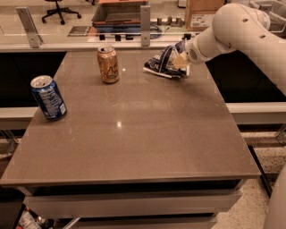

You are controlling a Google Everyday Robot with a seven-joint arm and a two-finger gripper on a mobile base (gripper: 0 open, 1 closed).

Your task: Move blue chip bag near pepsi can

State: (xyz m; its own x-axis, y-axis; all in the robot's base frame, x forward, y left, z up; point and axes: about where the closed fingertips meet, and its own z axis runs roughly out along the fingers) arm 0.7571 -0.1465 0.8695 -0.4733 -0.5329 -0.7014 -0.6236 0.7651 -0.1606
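Observation:
The blue chip bag (161, 64) lies at the far right of the table, dark navy with white patches, its right end raised a little. My gripper (181, 61) is at that right end, shut on the bag, with the white arm reaching in from the right. The pepsi can (48, 98) stands upright near the table's left edge, far from the bag.
A tan-orange can (108, 64) stands upright at the far middle of the table (134, 134), between the bag and the pepsi can. A glass partition with metal posts (145, 20) runs behind the far edge. A cardboard box (203, 13) sits beyond it.

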